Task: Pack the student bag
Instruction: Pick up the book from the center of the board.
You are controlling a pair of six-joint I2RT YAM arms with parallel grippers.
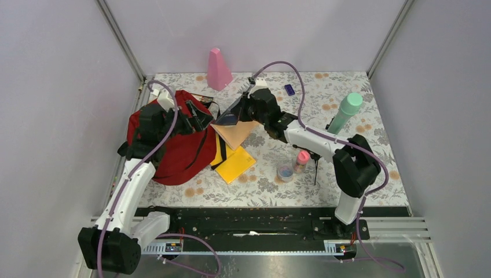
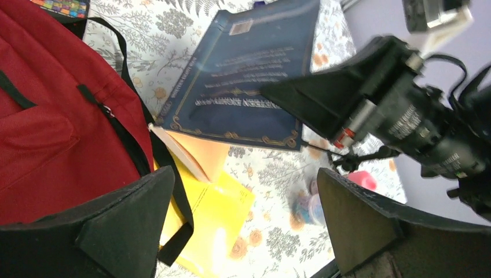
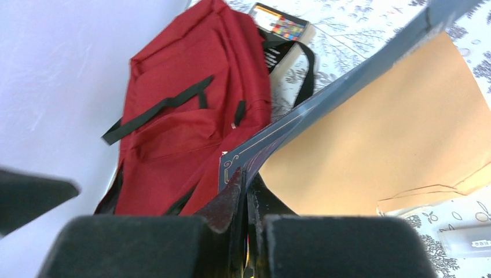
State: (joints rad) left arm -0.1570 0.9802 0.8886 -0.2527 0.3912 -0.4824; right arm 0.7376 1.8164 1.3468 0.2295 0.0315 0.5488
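navy glossy book (image 2: 243, 75) pinched in right gripper (image 3: 245, 191)

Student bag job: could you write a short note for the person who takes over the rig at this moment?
The left pincer is open and holds nothing; it hangs over the student bag.
The right pincer is shut on one edge of the dark blue book, which is tilted above the tan book.
The yellow notebook lies on the table beside the bag.
Done: nothing visibly packed; I cannot tell whether the bag is open.
Left: probably put the blue book in, then the tan and yellow ones.
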